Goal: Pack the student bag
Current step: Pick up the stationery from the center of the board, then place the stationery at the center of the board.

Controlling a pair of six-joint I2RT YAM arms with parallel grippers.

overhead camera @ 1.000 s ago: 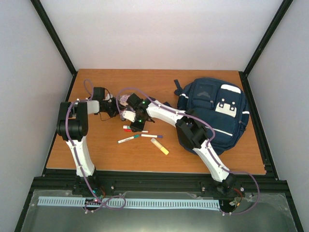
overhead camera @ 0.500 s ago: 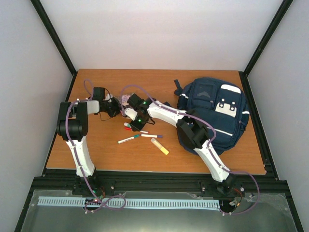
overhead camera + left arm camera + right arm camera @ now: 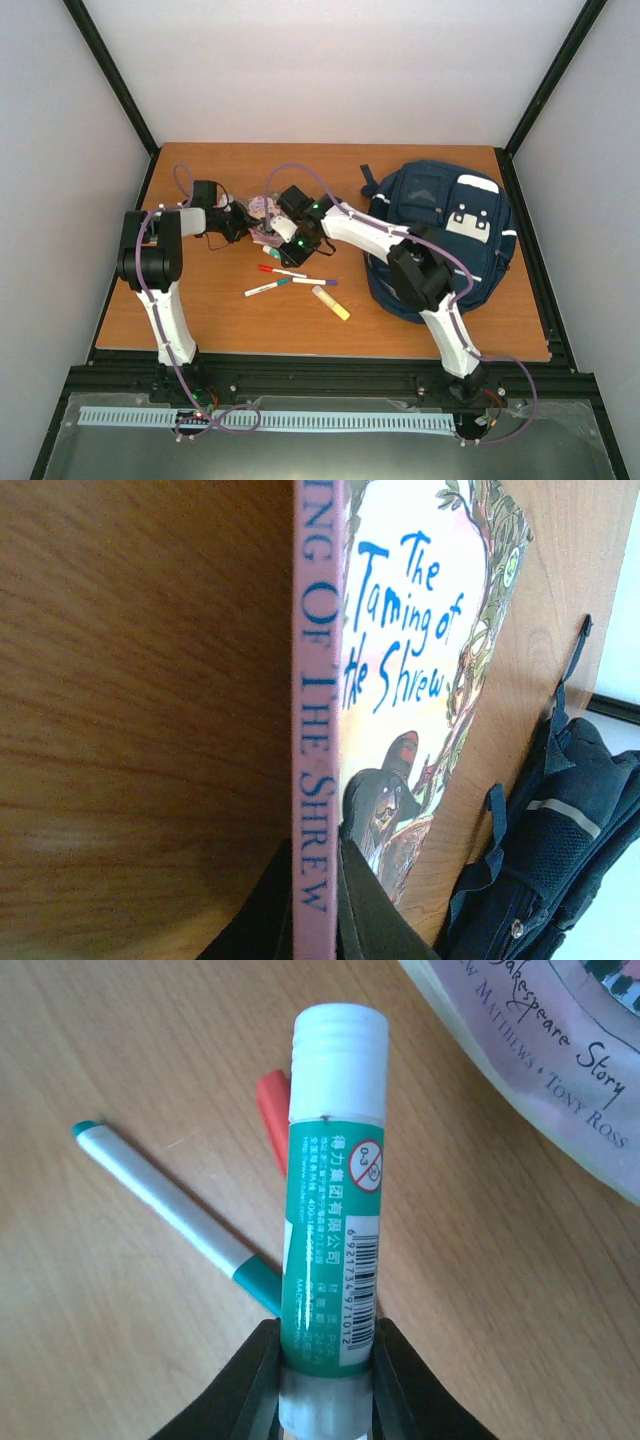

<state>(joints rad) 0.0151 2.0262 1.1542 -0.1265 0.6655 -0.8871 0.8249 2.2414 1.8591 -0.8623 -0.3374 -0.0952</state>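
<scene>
Right gripper (image 3: 322, 1365) has pulled back from coloured marker pens (image 3: 285, 280), clamped on green-labelled white-capped glue stick (image 3: 335, 1210). Left gripper (image 3: 318, 905) pinches pink-spined paperback (image 3: 410, 660). Navy fabric backpack (image 3: 450, 230) lies well right of both, wooden table's (image 3: 200, 310) right rear. Wrist cams show the grips best.

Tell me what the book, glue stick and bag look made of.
The book: paper, glossy printed soft cover, thin spine.
The glue stick: hard plastic tube, ribbed white cap, shiny printed green label.
The bag: navy woven fabric, probably synthetic; mesh panel, reflective stripe.
</scene>
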